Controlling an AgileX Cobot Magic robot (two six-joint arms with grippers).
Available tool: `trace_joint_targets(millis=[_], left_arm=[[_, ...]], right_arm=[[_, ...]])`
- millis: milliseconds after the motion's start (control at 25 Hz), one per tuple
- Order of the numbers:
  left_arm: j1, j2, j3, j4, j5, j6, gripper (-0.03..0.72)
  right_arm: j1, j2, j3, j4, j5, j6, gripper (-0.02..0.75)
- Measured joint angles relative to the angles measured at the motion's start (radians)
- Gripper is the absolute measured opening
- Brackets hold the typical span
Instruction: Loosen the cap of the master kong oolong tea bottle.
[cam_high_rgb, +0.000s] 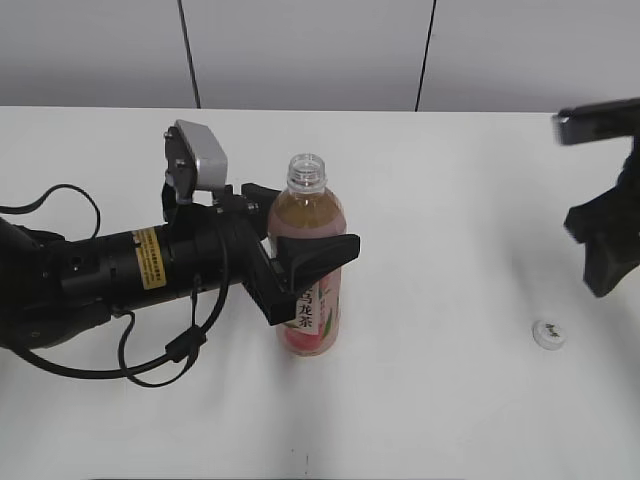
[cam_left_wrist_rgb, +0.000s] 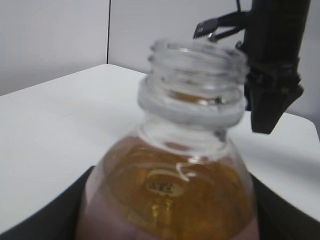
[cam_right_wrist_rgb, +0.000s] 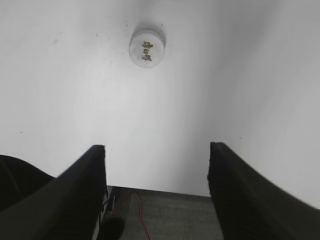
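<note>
The master kong oolong tea bottle (cam_high_rgb: 313, 265) stands upright mid-table, amber tea inside, pink peach label, its neck open with no cap on it. My left gripper (cam_high_rgb: 300, 262) is shut on the bottle's body; the left wrist view shows the open threaded neck (cam_left_wrist_rgb: 192, 75) close up. The white cap (cam_high_rgb: 548, 334) lies flat on the table at the right, and shows in the right wrist view (cam_right_wrist_rgb: 146, 48) with its mark facing up. My right gripper (cam_right_wrist_rgb: 157, 165) is open and empty, raised above the table near the cap, at the right edge of the exterior view (cam_high_rgb: 605, 245).
The white table (cam_high_rgb: 440, 400) runs to a front edge seen under my right gripper (cam_right_wrist_rgb: 165, 192), with dark floor and a red wire below. A grey panelled wall stands behind. Black cables (cam_high_rgb: 160, 350) loop beside my left arm.
</note>
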Motion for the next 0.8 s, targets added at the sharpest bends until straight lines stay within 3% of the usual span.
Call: trace_joint_targets(millis=[440, 680, 800], left_arm=[[0.000, 0.000, 0.000, -0.001, 0.003, 0.000, 0.457], [0.000, 0.000, 0.000, -0.006, 0.003, 0.000, 0.460], [0.000, 0.000, 0.000, -0.015, 0.012, 0.000, 0.520]], right_arm=[[0.000, -0.645, 0.006, 0.000, 0.068, 0.027, 0.481], [0.000, -0.948, 0.116, 0.015, 0.073, 0.027, 0.480], [0.000, -1.071, 0.210, 0.019, 0.075, 0.027, 0.480]])
